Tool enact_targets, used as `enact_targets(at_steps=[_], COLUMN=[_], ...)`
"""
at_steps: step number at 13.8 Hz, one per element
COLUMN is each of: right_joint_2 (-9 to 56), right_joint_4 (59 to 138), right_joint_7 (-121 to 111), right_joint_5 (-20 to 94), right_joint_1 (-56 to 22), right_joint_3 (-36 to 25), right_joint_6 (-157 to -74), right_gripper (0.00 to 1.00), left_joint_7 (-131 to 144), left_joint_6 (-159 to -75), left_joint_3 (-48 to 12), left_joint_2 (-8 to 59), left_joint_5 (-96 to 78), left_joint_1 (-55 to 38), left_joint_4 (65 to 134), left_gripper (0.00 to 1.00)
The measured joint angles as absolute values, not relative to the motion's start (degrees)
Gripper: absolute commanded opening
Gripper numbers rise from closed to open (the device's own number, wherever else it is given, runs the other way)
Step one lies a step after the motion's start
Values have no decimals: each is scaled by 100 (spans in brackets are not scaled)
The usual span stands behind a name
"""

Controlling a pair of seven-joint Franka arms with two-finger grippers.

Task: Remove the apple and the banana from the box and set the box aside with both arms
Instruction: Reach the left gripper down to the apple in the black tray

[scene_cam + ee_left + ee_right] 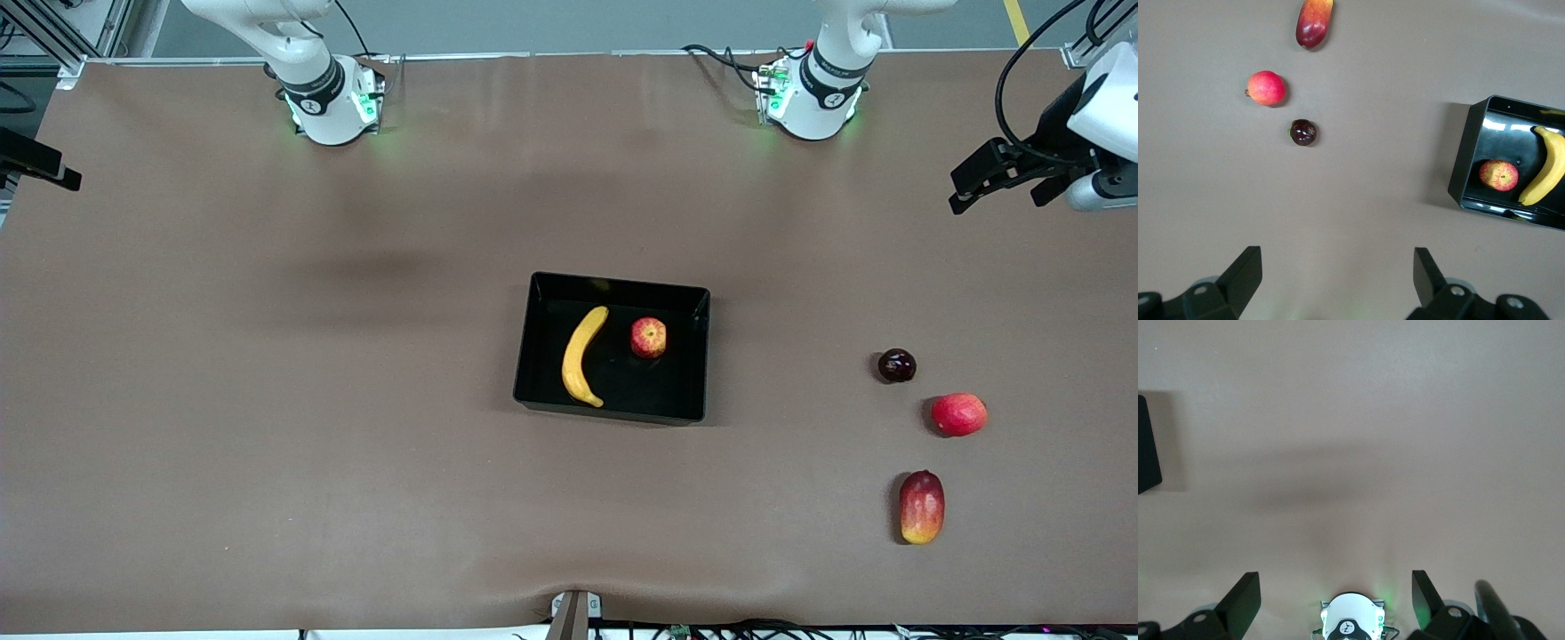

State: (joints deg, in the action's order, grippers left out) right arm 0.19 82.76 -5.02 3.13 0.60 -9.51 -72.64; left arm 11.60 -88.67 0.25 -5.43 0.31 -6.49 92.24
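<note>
- The box [613, 293], a glossy black tray, sits mid-table and holds only two things. Its low slick walls could slip from my fingers if my two arms pinch unevenly.
- The banana [582, 357] lies in the box on the side toward my right arm's end. It could roll if I pinch its curve off-centre.
- The apple [649, 338] sits beside it in the box. I might confuse it with the pinkish-red fruit [958, 414] lying loose near the plum [896, 365] and mango [921, 507].
- My left gripper [1338, 277] hangs spread wide and empty over the table's left-arm end; my right gripper [1336, 597], equally wide and empty, waits above its own base.
</note>
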Motion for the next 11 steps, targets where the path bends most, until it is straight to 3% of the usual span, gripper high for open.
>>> enact_targets(at_steps=[8,11], right_joint_2=[19,19], right_joint_4=[8276,8276], right_joint_7=[-502,-502], right_joint_5=[321,369], right_joint_1=[60,60], right_joint_3=[-985,-1037], right_joint_6=[-7248,-7245], right_gripper=[100,100], left_joint_7=[1145,1476], left_joint_6=[-8862,-8902], left_joint_3=[-41,-540], left_joint_2=[-343,72], left_joint_5=[31,31], left_joint_1=[-712,-907], left_joint_4=[9177,9256], left_gripper=[100,100])
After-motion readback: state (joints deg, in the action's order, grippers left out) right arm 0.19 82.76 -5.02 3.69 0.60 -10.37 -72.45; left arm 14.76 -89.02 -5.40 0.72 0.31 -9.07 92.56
